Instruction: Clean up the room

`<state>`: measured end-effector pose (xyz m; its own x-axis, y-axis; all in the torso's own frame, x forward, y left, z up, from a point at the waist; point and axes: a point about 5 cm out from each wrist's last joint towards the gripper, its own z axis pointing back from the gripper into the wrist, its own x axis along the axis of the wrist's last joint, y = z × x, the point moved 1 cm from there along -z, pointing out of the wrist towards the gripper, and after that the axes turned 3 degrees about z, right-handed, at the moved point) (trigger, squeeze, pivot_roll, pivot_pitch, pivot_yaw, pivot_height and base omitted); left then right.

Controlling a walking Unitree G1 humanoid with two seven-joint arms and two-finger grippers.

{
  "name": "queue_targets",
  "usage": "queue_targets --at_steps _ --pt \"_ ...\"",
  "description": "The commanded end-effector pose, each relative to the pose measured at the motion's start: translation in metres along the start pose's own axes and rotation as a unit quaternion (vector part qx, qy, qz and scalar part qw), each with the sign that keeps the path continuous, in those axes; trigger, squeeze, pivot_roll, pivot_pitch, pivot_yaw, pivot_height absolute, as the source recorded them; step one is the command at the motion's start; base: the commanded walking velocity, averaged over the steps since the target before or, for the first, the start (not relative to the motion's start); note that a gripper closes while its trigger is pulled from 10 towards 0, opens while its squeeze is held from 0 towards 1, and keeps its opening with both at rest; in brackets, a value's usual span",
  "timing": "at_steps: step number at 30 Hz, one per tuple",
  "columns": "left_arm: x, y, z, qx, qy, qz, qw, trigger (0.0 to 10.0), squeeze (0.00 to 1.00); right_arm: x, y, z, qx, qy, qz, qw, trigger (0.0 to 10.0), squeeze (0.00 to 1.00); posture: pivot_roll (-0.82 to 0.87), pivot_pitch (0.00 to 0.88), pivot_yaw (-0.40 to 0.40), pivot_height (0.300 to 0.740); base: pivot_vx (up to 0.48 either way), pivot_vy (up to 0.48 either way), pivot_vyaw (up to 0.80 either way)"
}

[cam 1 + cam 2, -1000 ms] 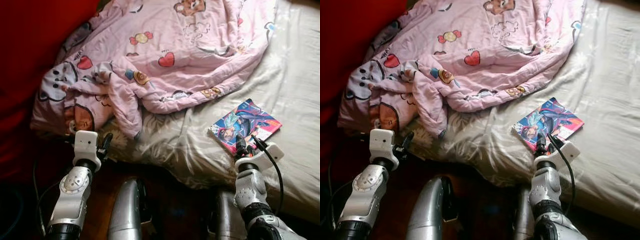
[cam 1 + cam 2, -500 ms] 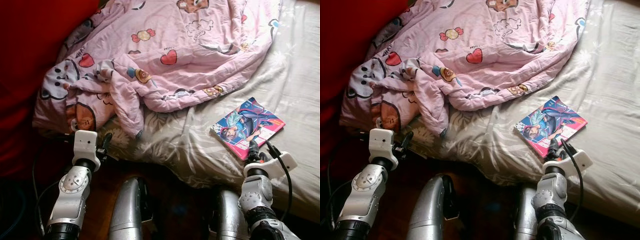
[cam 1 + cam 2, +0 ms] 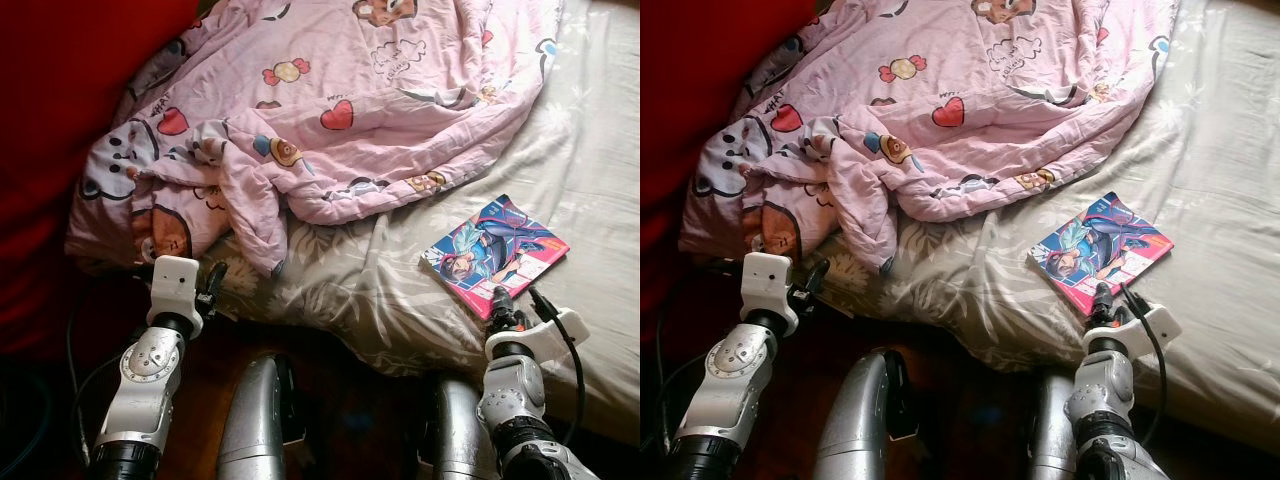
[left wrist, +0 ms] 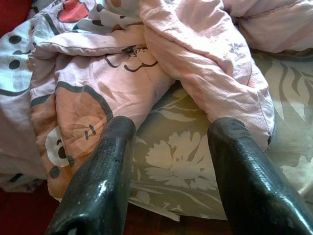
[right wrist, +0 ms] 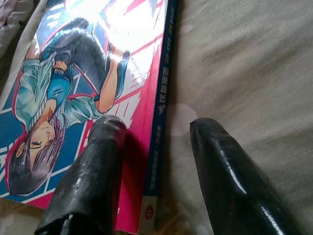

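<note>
A: Two end effectors logged. Right end effector (image 3: pixel 504 303): fingers parted to a middling gap, holding nothing, poised at the near corner of the comic book (image 3: pixel 495 252). In the right wrist view one finger (image 5: pixel 90 171) lies over the cover and the other (image 5: pixel 230 171) over the bare sheet, so the spine sits between them.

B: And the other one?

A: Left end effector (image 3: pixel 208 287): fingers apart, empty, at the bed's near edge just below the rumpled pink blanket (image 3: pixel 330 110).

B: Location of the book?

A: Flat on the grey leaf-print bedsheet (image 3: pixel 590 170), face up, right of the blanket's hem and apart from it.

B: Orientation?

A: Set diagonally. Long axis runs from the near-left corner up toward the far right; the spine edge is the near-right side, facing the right arm.

B: Step in hand?

A: Judged to be the approach for picking up the book, grasp not yet made.

B: Next move calls for?

A: Probably easing forward so the fingers straddle the spine edge, getting one under the cover where the soft sheet gives, then closing. A flat, thin item may slide instead of lifting.
</note>
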<state>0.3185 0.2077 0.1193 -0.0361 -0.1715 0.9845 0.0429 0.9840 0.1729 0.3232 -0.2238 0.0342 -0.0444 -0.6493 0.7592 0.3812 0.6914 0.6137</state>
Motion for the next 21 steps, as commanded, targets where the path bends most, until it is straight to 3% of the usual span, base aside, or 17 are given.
queue_targets --at_steps 1,3,6,9,12,15,21 --pt "-0.004 0.005 0.005 -0.001 0.007 -0.013 1.000 10.0 0.00 -0.029 -0.008 0.012 -0.015 0.060 -0.011 0.998 10.0 0.00 0.08 0.291 0.119 0.570 0.000 0.000 0.00" --pt "-0.004 0.004 0.005 -0.002 0.007 -0.015 1.000 10.0 0.00 -0.034 -0.007 0.014 -0.006 0.072 -0.019 0.997 10.0 0.00 0.08 0.290 0.120 0.570 0.000 0.000 0.00" --pt "-0.003 0.004 0.005 -0.008 0.005 -0.028 1.000 10.0 0.00 -0.058 -0.006 0.024 0.009 0.138 0.004 0.990 10.0 0.00 0.09 0.291 0.123 0.570 0.000 0.000 0.00" --pt "0.000 0.005 0.005 -0.013 0.001 -0.040 0.999 10.0 0.00 -0.080 -0.001 0.036 0.045 0.200 -0.073 0.976 10.0 0.00 0.09 0.303 0.125 0.570 0.000 0.000 0.00" --pt "-0.001 0.002 0.007 -0.019 0.001 -0.048 0.999 10.0 0.00 -0.092 0.004 0.044 0.073 0.233 -0.083 0.966 10.0 0.00 0.10 0.310 0.127 0.570 0.000 0.000 0.00" --pt "-0.001 0.001 0.007 -0.023 0.001 -0.053 0.998 10.0 0.00 -0.094 0.006 0.045 0.078 0.236 -0.090 0.964 10.0 0.00 0.10 0.313 0.128 0.570 0.000 0.000 0.00" --pt "0.000 -0.004 0.007 -0.033 -0.003 -0.062 0.997 10.0 0.00 -0.082 0.003 0.037 0.049 0.203 -0.153 0.966 10.0 0.00 0.11 0.312 0.131 0.570 0.000 0.000 0.00"
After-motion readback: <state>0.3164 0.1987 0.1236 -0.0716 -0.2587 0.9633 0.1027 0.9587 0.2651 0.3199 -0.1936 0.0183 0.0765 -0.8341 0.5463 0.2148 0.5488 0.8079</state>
